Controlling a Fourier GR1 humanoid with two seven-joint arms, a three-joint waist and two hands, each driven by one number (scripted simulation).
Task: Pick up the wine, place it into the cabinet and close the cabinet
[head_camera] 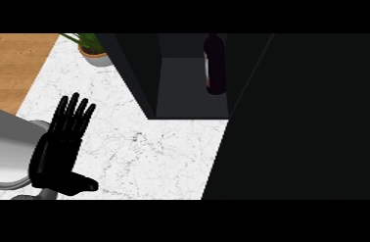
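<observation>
A white marble counter top with fine grey veins (145, 153) fills the middle and lower left of the view. Near its far left corner stands a small potted plant (94, 54), with narrow green leaves rising from a round pale grey pot with a brown top. Beyond the counter's left edge, a warm brown wooden floor (22, 64) shows at the upper left.

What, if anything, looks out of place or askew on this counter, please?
Nothing looks spilled or damaged. The wine bottle sits inside the cabinet, near its right wall, and the cabinet is not yet closed. The potted plant stands upright; the left robot hand rests open.
</observation>
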